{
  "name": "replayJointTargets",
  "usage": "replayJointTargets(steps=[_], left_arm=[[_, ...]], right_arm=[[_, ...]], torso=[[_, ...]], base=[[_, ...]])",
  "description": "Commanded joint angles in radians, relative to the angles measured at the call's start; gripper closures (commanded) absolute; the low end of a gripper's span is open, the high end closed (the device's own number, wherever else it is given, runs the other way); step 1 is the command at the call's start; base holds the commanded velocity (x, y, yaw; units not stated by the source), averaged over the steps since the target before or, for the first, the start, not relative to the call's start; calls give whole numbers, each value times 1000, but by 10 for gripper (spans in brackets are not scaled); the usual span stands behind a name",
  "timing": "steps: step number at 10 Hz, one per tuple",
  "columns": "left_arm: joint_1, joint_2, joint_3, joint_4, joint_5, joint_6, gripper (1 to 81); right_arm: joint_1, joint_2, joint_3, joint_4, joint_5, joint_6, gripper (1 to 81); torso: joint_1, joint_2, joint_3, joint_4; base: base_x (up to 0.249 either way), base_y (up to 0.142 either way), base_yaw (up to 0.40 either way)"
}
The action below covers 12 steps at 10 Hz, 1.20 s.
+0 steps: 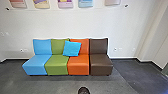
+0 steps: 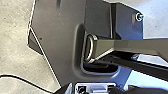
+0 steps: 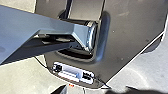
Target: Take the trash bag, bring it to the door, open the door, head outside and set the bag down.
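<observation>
Four colours in line: we face the sofa (image 1: 78, 67)

And here we are, square on to the sofa, its sections running blue, green, orange and brown from our left to our right! Look at that bright blue cushion (image 1: 72, 48), tilted on the sofa, straddling the green and orange backs. Behind the sofa rises the pale wall (image 1: 82, 25), with colourful posters (image 1: 85, 3) up above it, cut off at their tops. We spot a small wall fitting (image 1: 21, 50) beyond the sofa's blue end, and another, the second fitting (image 1: 115, 49), just past its brown end. Grey floor (image 1: 50, 85) spreads out before the sofa, with a darker stretch (image 1: 135, 72) off its brown end. In front of the sofa, nearer to us, pokes up a dark rounded thing (image 1: 83, 90), too blurred for us to name. Now to the jaws: on our left gripper (image 2: 100, 87) we cannot tell whether they are clenched or released, and the same goes for our right gripper (image 3: 96, 87). As for the trash bag, we cannot tell where it is from the sofa
</observation>
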<state>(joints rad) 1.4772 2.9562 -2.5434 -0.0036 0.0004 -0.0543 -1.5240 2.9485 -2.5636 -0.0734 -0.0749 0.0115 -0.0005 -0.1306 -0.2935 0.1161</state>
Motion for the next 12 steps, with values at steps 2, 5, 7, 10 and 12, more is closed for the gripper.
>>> replayJointTargets(steps=[2, 5, 7, 10, 12], left_arm=[[-30, -8, 6, -9, 64, -1, 10], [-30, -11, 6, -7, 64, -1, 10], [-30, -20, 15, -6, 70, -1, 10], [-30, -136, 163, -7, 73, -1, 10], [-30, -236, 279, -9, 64, -1, 10]], right_arm=[[27, -3, 10, 1, -66, -5, 10], [27, -6, 19, 0, -66, -5, 10], [27, -50, 97, 0, -69, -5, 10], [29, -210, 338, 9, -72, 4, 10], [32, -275, 422, 11, -72, 8, 10]], torso=[[1, 0, 0, 0], [1, 0, 0, 0], [1, 0, 0, 0], [1, 0, 0, 0], [1, 0, 0, 0]], base=[[125, 0, 0], [79, 0, 0], [0, 0, 0], [0, 0, 0], [0, 0, 0]])
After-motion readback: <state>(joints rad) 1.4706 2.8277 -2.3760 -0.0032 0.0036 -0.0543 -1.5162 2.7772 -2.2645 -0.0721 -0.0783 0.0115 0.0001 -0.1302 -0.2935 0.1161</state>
